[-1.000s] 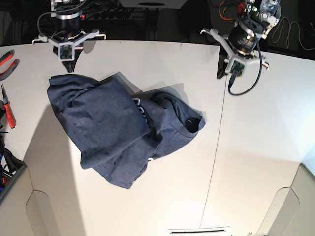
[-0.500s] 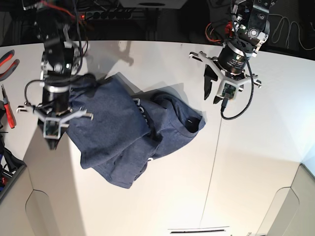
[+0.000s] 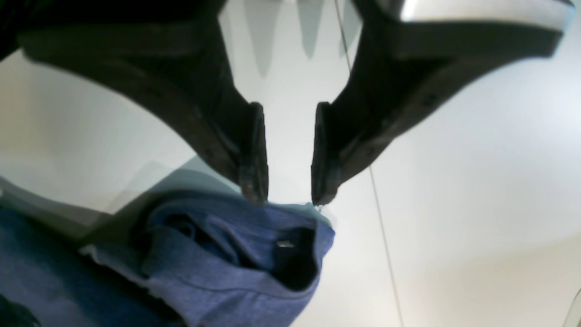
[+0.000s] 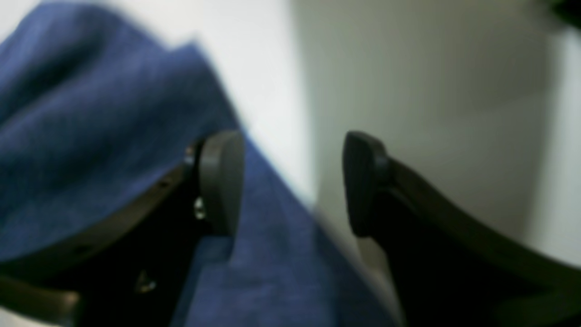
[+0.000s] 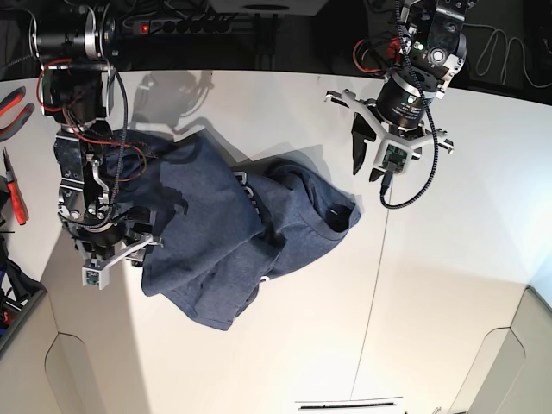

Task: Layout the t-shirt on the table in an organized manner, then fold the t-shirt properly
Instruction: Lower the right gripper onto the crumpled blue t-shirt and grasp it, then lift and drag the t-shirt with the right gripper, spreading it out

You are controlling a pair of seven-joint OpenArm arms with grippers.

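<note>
The navy t-shirt (image 5: 207, 224) lies crumpled on the white table (image 5: 448, 285), with its ribbed collar (image 5: 336, 216) at the right and a bit of white lettering (image 5: 246, 185) showing in a fold. My right gripper (image 5: 103, 259) is low at the shirt's left edge. In the right wrist view it (image 4: 290, 181) is open, with the blue fabric (image 4: 91, 113) under one finger and the hem running between the jaws. My left gripper (image 5: 366, 168) hangs above the table just beyond the collar. In the left wrist view it (image 3: 288, 200) is open with a narrow gap, its tips over the collar (image 3: 272, 245).
Red-handled pliers (image 5: 13, 108) and other tools lie at the table's left edge. A dark seam (image 5: 375, 285) runs down the table to the right of the shirt. Cables and a power strip (image 5: 190, 24) sit behind the table's back edge.
My right arm has swung from the back edge forward and down onto the shirt's left edge. My left arm has shifted slightly toward the collar.
</note>
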